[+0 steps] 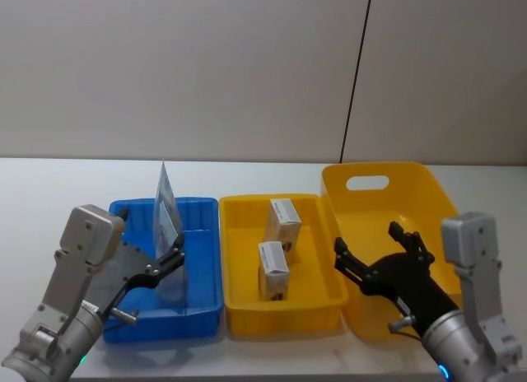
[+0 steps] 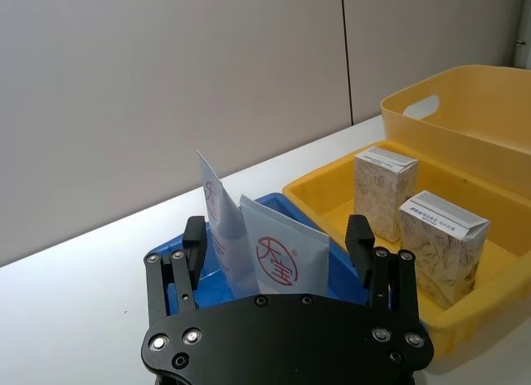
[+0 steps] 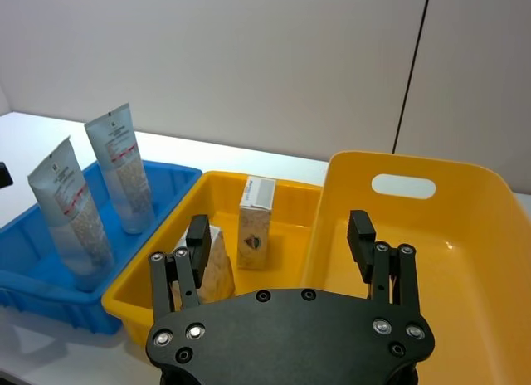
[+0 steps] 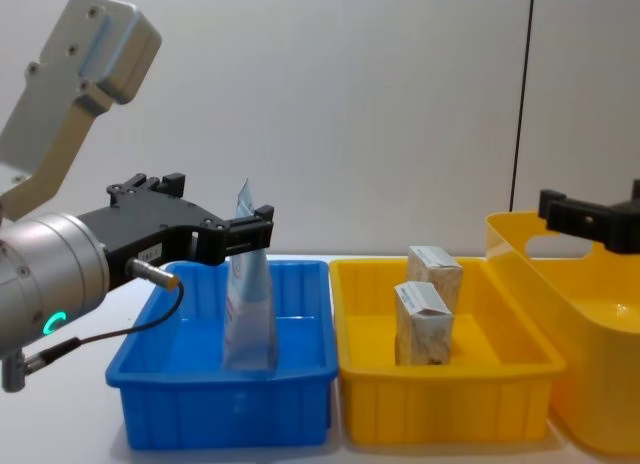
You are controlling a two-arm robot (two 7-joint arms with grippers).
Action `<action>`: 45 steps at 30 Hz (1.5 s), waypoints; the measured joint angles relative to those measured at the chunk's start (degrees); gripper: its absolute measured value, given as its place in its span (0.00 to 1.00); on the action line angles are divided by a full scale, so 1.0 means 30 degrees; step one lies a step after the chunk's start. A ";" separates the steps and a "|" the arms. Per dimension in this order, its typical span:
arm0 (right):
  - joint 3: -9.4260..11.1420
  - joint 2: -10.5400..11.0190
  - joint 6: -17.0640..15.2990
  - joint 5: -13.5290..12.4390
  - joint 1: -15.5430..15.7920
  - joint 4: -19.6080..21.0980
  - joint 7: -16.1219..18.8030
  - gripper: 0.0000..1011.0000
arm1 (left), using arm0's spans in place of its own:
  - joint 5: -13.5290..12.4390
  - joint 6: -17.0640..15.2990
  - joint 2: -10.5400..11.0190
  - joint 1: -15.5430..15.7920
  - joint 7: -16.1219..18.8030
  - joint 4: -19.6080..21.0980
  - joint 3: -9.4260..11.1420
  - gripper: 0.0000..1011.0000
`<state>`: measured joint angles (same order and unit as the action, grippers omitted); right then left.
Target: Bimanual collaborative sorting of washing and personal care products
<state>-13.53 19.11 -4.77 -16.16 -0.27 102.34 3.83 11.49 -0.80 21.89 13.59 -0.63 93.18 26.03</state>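
Head view: white table, grey wall, left gripper spread beside tubes in the blue tray; left wrist: tubes between its jaws, untouched; right wrist: right gripper spread, cardboard boxes ahead in the yellow tray; chest: tubes at left jaw tips.

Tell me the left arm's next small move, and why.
Probably lift the left gripper straight up and back: its jaws stand open close to the nearer silvery-white soft tube, which stands upright in the blue plastic tray, so a sideways pull might tip it.
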 joint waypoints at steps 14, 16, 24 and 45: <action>-0.0975 -0.0705 -0.5057 -0.0114 -0.2064 0.0687 -0.0027 0.99 | -0.0001 0.0000 0.0000 0.0001 0.0001 0.0000 0.0000 0.99; -0.1144 -0.0771 -0.5584 -0.0100 -0.2336 0.0668 -0.0041 0.99 | -0.0001 0.0001 0.0000 0.0001 0.0000 0.0000 0.0001 0.99; -0.2218 -0.1203 -0.8113 0.0508 -0.4095 -0.0444 -0.0162 0.99 | -0.0001 0.0000 0.0000 0.0001 0.0000 0.0000 0.0001 0.99; -0.3977 -0.2842 -1.0097 0.2161 -0.6904 -0.4750 -0.1094 0.99 | -0.0001 0.0000 0.0000 0.0002 0.0000 0.0000 0.0000 0.99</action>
<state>-25.46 10.58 -35.06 -9.68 -20.99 88.09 0.55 11.48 -0.80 21.89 13.59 -0.63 93.18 26.03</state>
